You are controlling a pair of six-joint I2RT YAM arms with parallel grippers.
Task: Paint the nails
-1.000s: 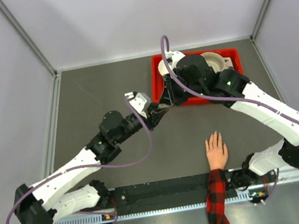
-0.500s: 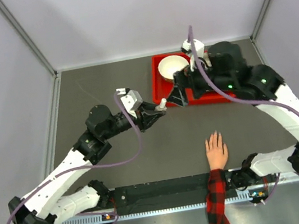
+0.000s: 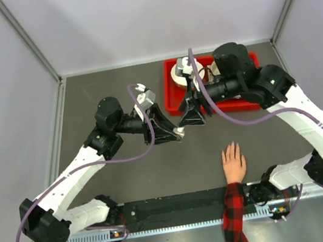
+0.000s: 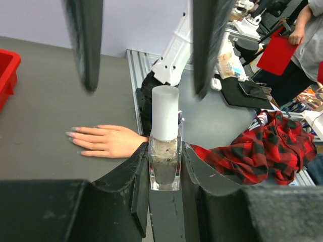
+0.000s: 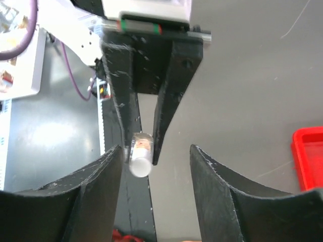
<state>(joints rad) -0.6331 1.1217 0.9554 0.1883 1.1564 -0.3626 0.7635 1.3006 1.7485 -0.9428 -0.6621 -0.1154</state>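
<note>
Holding the bottle (image 4: 165,164) by its glass body in the left jaws, with its white cap (image 4: 165,113) aimed lengthwise between the half-spread, empty right jaws just ahead, nails (image 4: 69,134) well apart.

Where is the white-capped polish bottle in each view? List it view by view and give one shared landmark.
Top external: polish bottle mid-table, held at the left gripper tip.
Left wrist: bottle lower centre, upright between the fingers.
Right wrist: bottle left of centre, cap toward the camera.
Shared landmark: red tray, at the left edge in left wrist and the right edge in right wrist.
</note>
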